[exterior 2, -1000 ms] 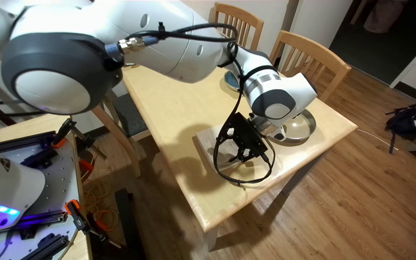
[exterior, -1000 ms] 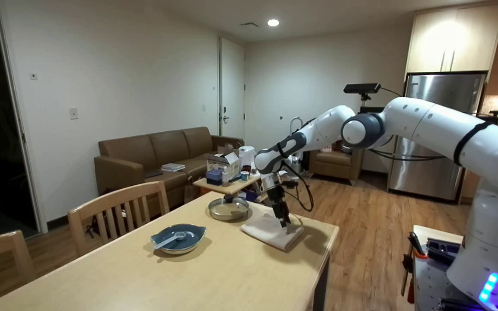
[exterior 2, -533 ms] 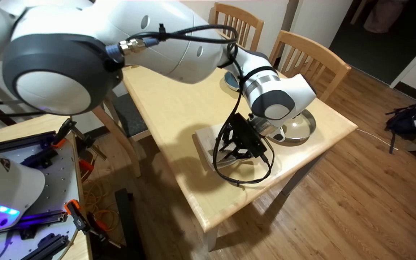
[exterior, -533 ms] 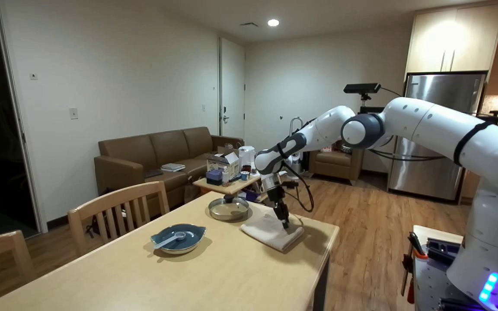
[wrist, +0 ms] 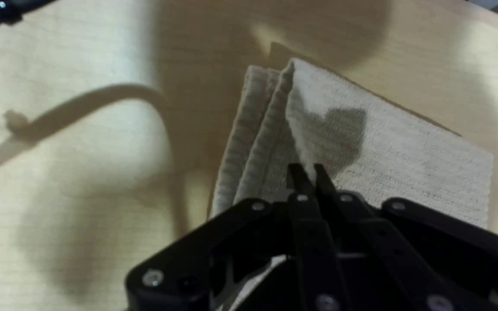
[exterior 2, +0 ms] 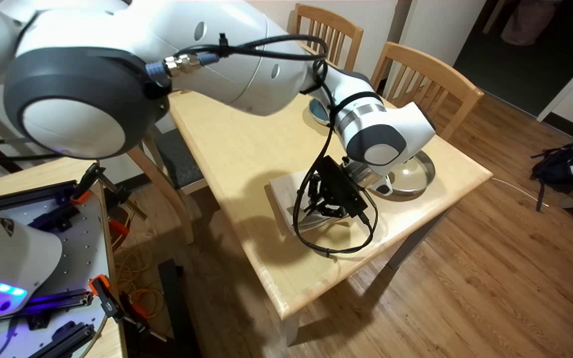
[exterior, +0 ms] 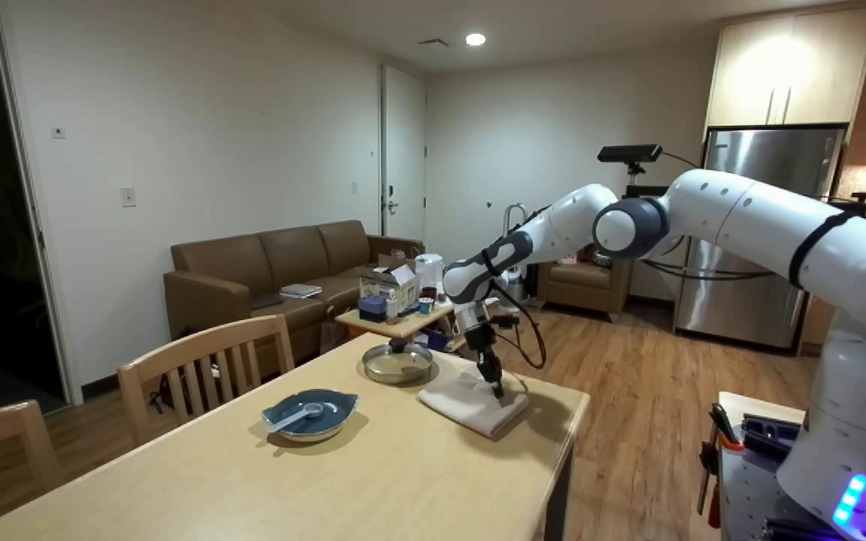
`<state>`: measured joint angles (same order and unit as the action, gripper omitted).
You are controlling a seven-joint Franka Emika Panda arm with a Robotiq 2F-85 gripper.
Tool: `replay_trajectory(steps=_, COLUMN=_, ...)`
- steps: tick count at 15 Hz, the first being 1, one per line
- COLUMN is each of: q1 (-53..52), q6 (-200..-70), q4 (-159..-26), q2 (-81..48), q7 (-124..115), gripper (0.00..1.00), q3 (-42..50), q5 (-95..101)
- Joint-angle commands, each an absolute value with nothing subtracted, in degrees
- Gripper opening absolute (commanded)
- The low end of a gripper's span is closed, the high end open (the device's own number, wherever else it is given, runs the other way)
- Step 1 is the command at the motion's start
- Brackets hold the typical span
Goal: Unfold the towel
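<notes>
Towel [wrist: 422, 155], edge in end effector [wrist: 308, 172]

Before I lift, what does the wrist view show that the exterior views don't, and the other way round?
Only the wrist view clearly shows the folded edge of the towel between the fingertips of the gripper. Only the exterior views show the blue dish, the wooden chairs and the round vessel. All share the towel, the gripper and the table.

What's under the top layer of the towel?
More towel: in the wrist view, lower layers stick out past the top layer on one side. The gripper covers part of them, and whatever lies deeper is hidden.
</notes>
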<state>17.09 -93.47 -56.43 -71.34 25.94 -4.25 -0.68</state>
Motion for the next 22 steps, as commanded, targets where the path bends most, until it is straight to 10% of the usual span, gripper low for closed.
replay_trajectory(steps=1, q1=16.6, q6=-95.2, q4=-57.6, q2=-69.0, q7=23.5, gripper=0.01, q3=-3.3, q5=-0.3)
replay_trajectory(steps=22, q1=-9.2, q6=-112.7, q4=-63.3, q2=-66.8, q7=5.1, gripper=0.01, q3=10.5, q5=19.5)
